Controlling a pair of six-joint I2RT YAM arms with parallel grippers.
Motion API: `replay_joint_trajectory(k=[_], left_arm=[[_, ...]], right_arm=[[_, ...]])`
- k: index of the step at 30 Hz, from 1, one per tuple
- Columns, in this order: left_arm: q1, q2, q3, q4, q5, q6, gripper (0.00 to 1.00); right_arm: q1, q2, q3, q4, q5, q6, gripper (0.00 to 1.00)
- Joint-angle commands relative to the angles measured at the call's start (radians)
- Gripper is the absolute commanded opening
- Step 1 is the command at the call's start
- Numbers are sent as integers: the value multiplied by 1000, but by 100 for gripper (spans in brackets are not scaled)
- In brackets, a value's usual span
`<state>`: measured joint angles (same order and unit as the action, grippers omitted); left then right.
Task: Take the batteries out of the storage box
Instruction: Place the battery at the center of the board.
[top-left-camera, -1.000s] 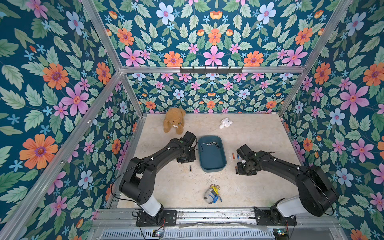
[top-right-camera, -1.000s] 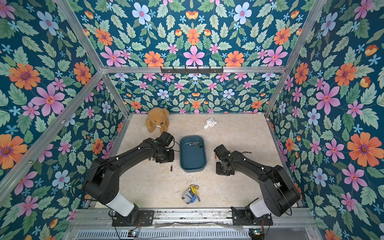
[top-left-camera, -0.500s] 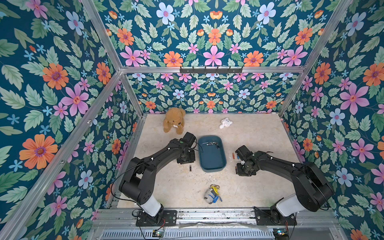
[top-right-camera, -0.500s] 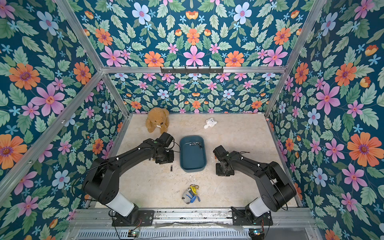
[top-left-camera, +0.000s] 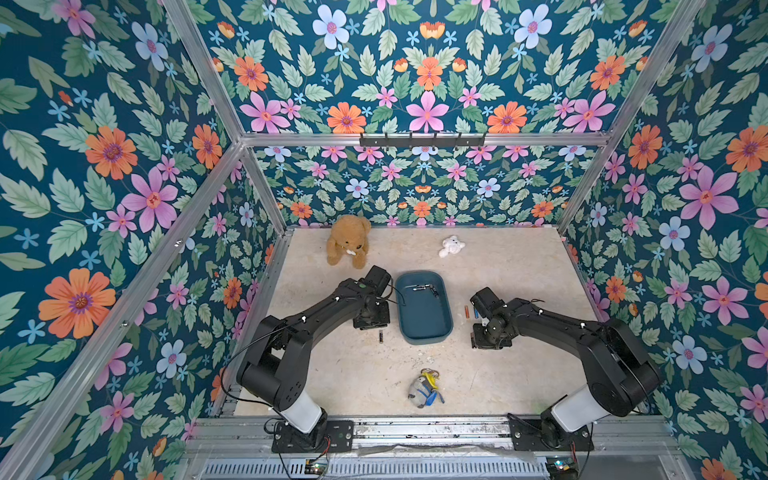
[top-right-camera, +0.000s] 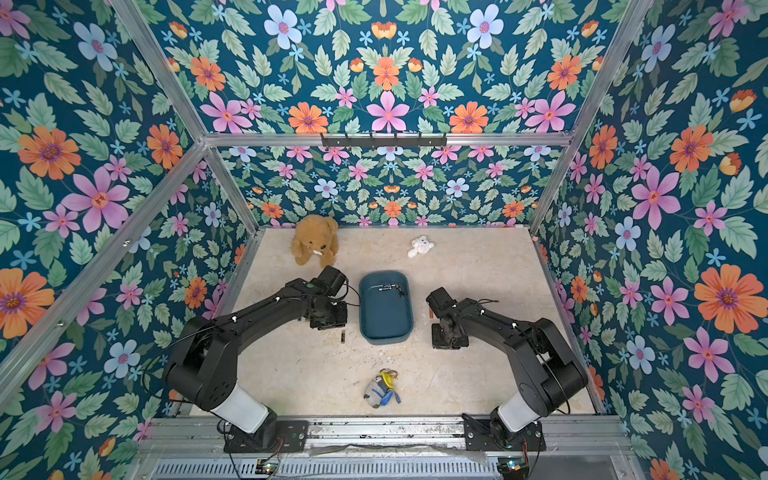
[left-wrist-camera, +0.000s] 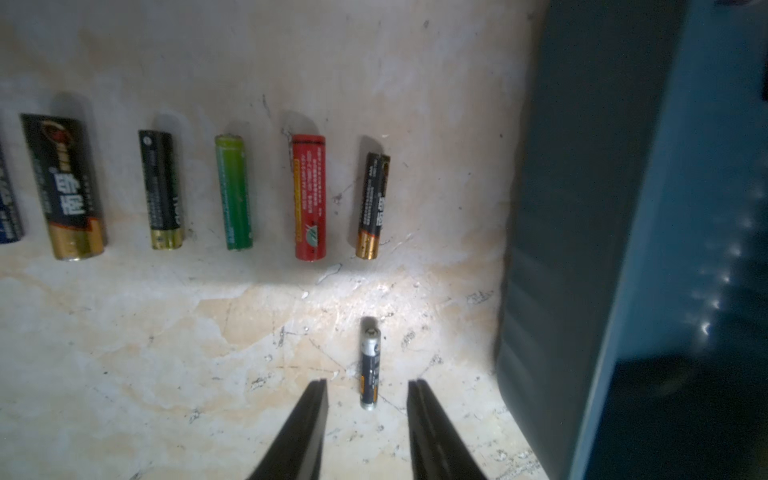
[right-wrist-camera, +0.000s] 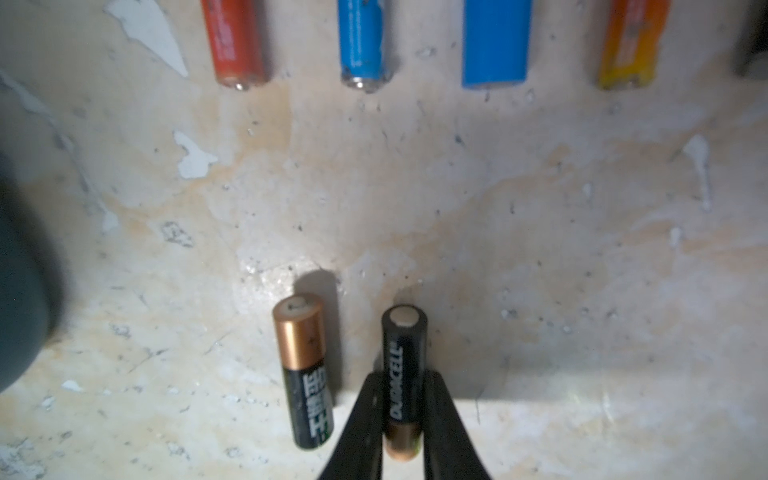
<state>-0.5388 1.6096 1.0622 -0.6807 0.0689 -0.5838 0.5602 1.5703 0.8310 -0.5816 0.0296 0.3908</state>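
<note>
- Right wrist view: the right gripper (right-wrist-camera: 404, 380) is clamping a black battery (right-wrist-camera: 405, 345) across its body near the copper end. Whether the battery is touching the table (right-wrist-camera: 540, 249) I cannot tell.
- A black-and-copper battery (right-wrist-camera: 305, 374) is lying just beside the held one, parallel to it and clear of the fingers.
- Farther out, a row is lying on the table, each cut off by the frame edge: a red battery (right-wrist-camera: 237, 41), a blue battery (right-wrist-camera: 361, 41), a thicker blue battery (right-wrist-camera: 496, 41) and an orange battery (right-wrist-camera: 631, 41).
- In the left wrist view, the left gripper (left-wrist-camera: 368, 384) is standing open and grasping nothing. Its fingers are flanking the near end of a slim battery (left-wrist-camera: 370, 361) that is lying on the table, without touching it.
- Beyond the slim one, another row is lying side by side with gaps between: a fat black-and-gold battery (left-wrist-camera: 62, 187), a black battery with a gold end (left-wrist-camera: 162, 191), a green battery (left-wrist-camera: 234, 193), a red battery with print (left-wrist-camera: 309, 197) and a small black-and-copper battery (left-wrist-camera: 373, 205).
- The storage box (left-wrist-camera: 602, 208) is sitting just beside that row and the slim battery.
- In both top views the box (top-left-camera: 424, 328) is sitting mid-table between the two arms, and a few small batteries (top-left-camera: 422, 287) are lying inside near its far wall. They are too small to count surely.
- Outward, in a top view, a brown teddy bear (top-left-camera: 348, 241) is sitting by the back wall with a small white toy (top-left-camera: 452, 246) near it.
- A grey, yellow and blue toy (top-left-camera: 424, 388) is lying toward the front edge, well apart from the box.
</note>
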Motion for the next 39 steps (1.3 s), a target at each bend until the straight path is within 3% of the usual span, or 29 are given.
replay_joint_trajectory(k=[1,25,35,39], left_arm=[[1,-8,-1,-6,-6,2,39],[0,-18,-4,-8,-6,3,39],[0,-20,138,-72,-24,12,43],[1,0,222,-77,-27,13,52]], right_arm=[[-4,14,2,8,32,-22,20],[-5,9,29,-15,39,-13,28],[-5,-33,108,-82,51,-12,29],[-5,-49,154,-109,61,-9,29]])
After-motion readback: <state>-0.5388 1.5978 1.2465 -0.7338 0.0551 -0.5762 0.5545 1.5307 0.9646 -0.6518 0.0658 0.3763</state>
